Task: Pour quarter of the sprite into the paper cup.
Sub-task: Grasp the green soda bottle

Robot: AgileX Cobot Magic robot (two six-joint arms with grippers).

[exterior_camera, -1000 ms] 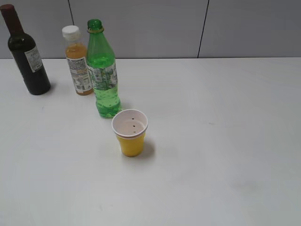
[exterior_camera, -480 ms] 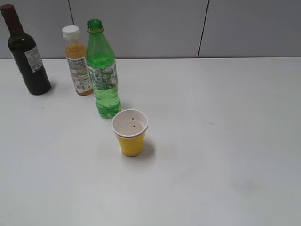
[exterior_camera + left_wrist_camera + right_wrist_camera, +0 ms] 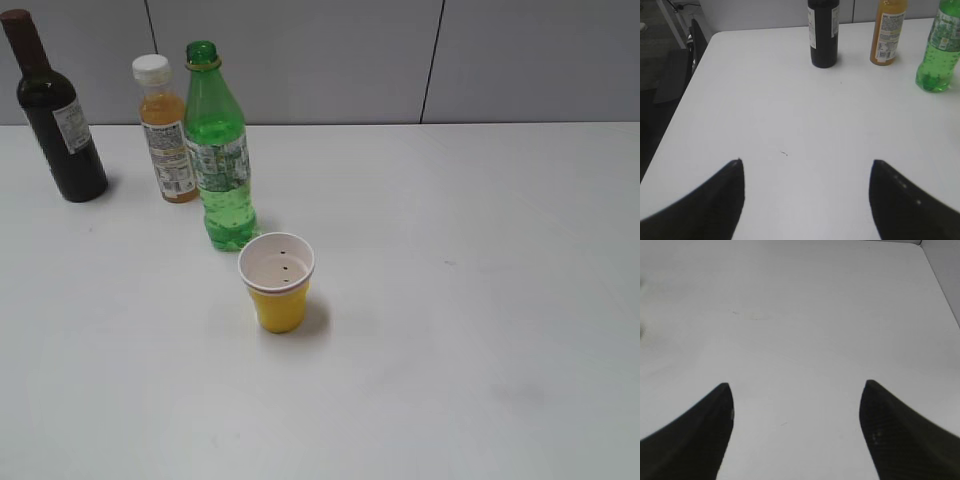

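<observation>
Nothing has moved since a second ago: sprite [image 3: 218, 150] and paper cup [image 3: 277, 281] untouched, both my jaws released, pour unstarted.

A green sprite bottle [image 3: 218, 150] with white-and-green label, a yellow paper cup [image 3: 277, 283] with white interior, an orange juice bottle [image 3: 166, 130], white-capped, and a dark wine bottle [image 3: 55, 115] on a white table [image 3: 480, 300].

Cup [image 3: 277, 283] front-right of sprite [image 3: 218, 150]; juice bottle [image 3: 165, 130], wine bottle [image 3: 57, 112] behind-left.
</observation>
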